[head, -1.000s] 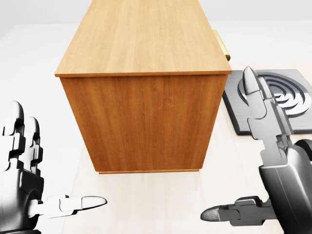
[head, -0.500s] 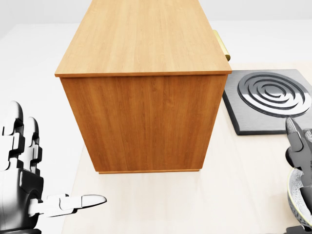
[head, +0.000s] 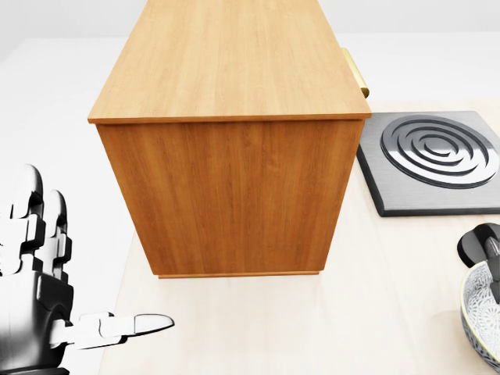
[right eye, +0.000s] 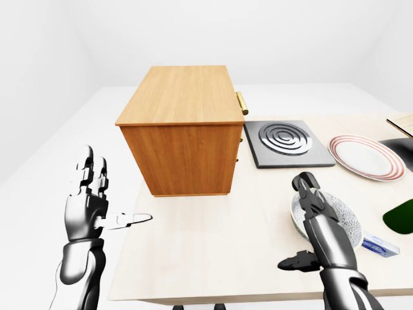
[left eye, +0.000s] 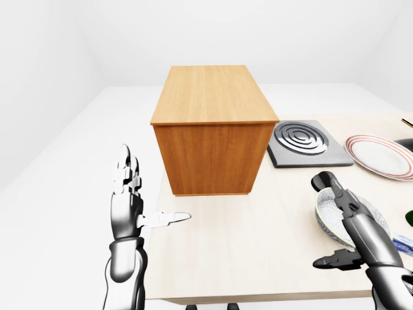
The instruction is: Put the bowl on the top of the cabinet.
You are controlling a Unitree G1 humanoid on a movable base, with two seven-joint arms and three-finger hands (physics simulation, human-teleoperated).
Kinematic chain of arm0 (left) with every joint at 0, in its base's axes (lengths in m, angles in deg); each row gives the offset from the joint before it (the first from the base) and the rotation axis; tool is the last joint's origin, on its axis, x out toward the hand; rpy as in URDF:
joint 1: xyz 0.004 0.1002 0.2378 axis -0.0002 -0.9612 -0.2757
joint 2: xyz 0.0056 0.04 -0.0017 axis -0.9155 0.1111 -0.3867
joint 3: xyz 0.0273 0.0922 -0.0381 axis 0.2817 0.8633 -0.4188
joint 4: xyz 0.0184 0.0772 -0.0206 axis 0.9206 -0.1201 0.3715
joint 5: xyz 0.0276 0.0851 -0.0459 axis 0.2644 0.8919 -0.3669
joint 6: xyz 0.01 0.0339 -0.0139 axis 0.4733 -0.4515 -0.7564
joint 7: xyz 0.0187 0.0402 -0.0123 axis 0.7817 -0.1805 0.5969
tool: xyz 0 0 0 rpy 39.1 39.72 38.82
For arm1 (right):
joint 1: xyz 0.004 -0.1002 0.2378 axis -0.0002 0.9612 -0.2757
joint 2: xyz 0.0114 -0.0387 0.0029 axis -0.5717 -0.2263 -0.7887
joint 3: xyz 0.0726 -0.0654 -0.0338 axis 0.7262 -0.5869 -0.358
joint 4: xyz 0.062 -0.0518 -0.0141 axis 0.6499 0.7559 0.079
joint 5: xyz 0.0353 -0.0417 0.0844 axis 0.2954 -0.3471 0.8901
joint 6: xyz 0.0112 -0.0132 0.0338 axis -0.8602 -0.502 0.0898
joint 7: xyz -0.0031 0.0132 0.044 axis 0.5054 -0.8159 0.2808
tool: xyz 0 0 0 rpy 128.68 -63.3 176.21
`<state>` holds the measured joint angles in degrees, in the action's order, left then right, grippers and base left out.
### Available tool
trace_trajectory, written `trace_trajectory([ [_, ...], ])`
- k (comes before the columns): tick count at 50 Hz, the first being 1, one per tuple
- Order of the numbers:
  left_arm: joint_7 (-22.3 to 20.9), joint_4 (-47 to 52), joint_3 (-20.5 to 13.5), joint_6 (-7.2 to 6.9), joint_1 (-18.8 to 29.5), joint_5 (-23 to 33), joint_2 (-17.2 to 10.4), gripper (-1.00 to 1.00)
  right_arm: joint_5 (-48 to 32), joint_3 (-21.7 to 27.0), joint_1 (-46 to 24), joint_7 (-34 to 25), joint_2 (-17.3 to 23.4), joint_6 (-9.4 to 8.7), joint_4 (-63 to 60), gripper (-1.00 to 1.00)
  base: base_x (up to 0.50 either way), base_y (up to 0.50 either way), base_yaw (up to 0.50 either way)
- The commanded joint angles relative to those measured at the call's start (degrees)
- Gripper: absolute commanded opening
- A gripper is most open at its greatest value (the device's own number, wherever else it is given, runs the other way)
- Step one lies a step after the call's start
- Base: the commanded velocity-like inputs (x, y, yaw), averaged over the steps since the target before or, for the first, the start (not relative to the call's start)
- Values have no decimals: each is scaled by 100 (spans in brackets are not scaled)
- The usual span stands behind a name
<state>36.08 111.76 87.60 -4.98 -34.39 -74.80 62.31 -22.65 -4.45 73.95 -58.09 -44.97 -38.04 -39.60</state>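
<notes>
A: In the left-eye view, how do the hands stand?
B: The left hand (left eye: 129, 200) is raised off the table's (left eye: 245, 258) left edge, fingers straight up and spread, thumb pointing right toward the cabinet (left eye: 213, 126). It grips nothing. The right hand (left eye: 352, 223) reaches up from the lower right, fingers spread, thumb out to the left.

A: And the bowl?
B: The bowl (left eye: 329, 213) sits on the table, directly under the right hand's fingers, which hover over its rim without closing round it. The cabinet stands up and to the left of that hand, well apart.

A: The head view?
B: Only a dark fingertip of the right hand (head: 486, 248) shows at the right edge, over the bowl's (head: 478, 316) patterned rim. The left hand (head: 39, 312) is at the lower left, flat and open. The burner plate (head: 430, 160) lies above the right hand, just beside the cabinet (head: 226, 141).

A: The right-eye view?
B: Same poses. The bowl (right eye: 342, 223) lies beneath the right hand (right eye: 319, 226), a striped plate (right eye: 364, 157) up and to its right, and a small blue box (right eye: 379, 246) just right of the bowl.
</notes>
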Motion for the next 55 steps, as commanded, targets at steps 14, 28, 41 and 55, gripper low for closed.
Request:
trace_trajectory([
  [14,-37,-111,-10,0,6,-25,-11,100,-706,-170,11,672,219,0,1006,100,0,0,0],
  [28,-33,-155,-3,0,35,-15,-10,100,-933,-252,-24,938,461,0,1494,100,0,0,0],
  [41,-7,-160,-24,0,60,-22,-10,100,-1128,-309,-68,1126,637,0,1905,100,0,0,0],
  [55,-12,-177,-6,0,49,-11,-12,100,-1289,-336,-103,1277,830,0,2374,100,0,0,0],
])
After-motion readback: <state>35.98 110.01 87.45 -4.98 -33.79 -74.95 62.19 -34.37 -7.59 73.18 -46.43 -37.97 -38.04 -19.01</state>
